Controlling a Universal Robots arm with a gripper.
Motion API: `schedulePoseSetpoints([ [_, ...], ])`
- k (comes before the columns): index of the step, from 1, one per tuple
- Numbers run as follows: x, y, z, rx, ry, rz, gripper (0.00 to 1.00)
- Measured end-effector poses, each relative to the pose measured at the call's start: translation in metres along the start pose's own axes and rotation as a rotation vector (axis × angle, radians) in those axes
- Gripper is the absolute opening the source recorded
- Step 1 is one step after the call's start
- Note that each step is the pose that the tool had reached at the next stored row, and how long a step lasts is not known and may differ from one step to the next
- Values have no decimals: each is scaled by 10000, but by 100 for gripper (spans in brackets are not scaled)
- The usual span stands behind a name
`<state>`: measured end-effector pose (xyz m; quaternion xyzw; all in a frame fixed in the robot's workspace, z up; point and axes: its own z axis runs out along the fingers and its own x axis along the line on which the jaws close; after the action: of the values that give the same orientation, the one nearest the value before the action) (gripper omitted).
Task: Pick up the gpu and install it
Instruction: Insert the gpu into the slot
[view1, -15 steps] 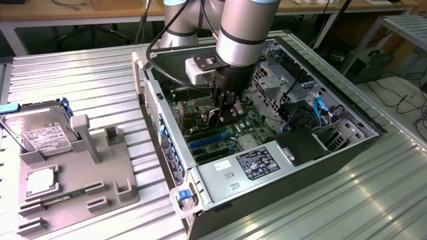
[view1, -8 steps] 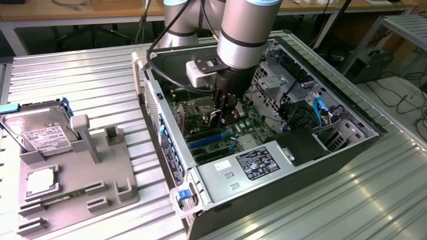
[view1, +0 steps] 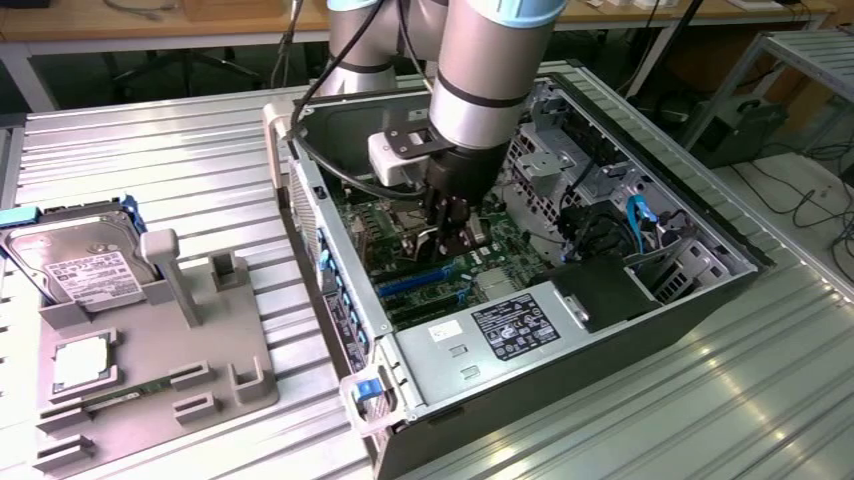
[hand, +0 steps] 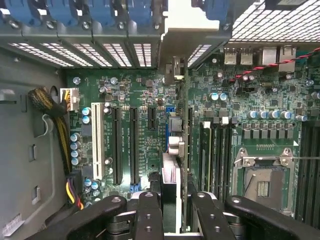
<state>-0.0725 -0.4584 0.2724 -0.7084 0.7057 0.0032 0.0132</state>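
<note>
Claw (hand: 171, 210) grips the gpu (hand: 176, 150) edge-on, upright over the motherboard (hand: 140, 95), its bracket toward the computer case's (view1: 694, 290) rear slots so it meets a slot.

Corrugated metal worktop (view1: 147, 160), silver, ribbed, with bright light glare on the part toward the exterior view's right of the pincer; wooden bench (view1: 160, 25) along the rear, well behind the pincer, with dark space and loose cables (view1: 287, 55) beneath; metal frame rack (view1: 801, 60) at the exterior view's far right; pale floor (view1: 801, 190) with trailing black cables below that rack
</note>
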Motion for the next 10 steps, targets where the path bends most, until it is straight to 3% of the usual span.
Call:
schedulePoseSetpoints([
  [10, 11, 38, 110, 1, 6, 0, 28],
])
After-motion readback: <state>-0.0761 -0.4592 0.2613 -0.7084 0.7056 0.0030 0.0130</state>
